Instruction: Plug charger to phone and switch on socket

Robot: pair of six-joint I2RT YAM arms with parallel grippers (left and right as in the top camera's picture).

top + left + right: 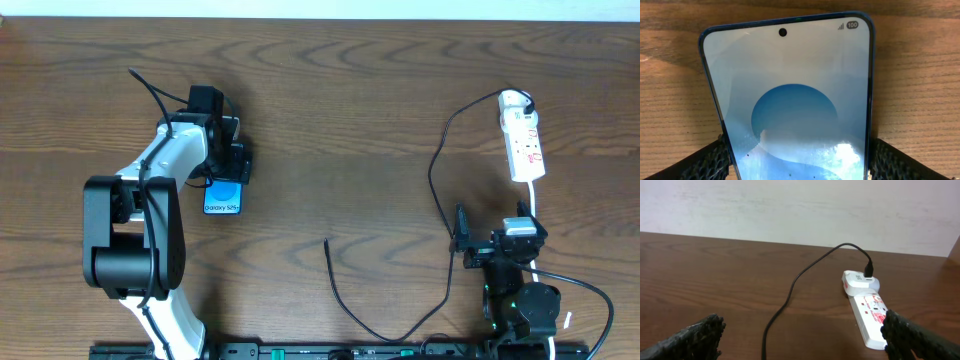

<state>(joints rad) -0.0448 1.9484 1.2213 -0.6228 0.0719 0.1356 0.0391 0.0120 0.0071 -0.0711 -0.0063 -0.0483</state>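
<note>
Phone [790, 90] fills the left wrist view, screen up and lit, flat on the wooden table [670, 100]. The left gripper [800, 157] has its pads [710, 160] up against both long edges, so I'd call that clamped on the phone. The end with the charging port is out of shot, so I can't tell which way it faces.

The right gripper [802, 322] is spread wide with nothing in it, parked near the power strip [872, 317]. The cable [790, 292] is already plugged in at the strip's rounded end. It loops across the table, and its plug tip [326, 243] lies loose in the middle, well apart from the phone.

My take: this is the "secure the phone" step. Squeeze only the edges, low enough that it won't tip, and keep the port end clear of the pads. Hold it flat so the other arm has something steady to push the tip into. Grab the tip close to its end, or the cable will just bend.
</note>
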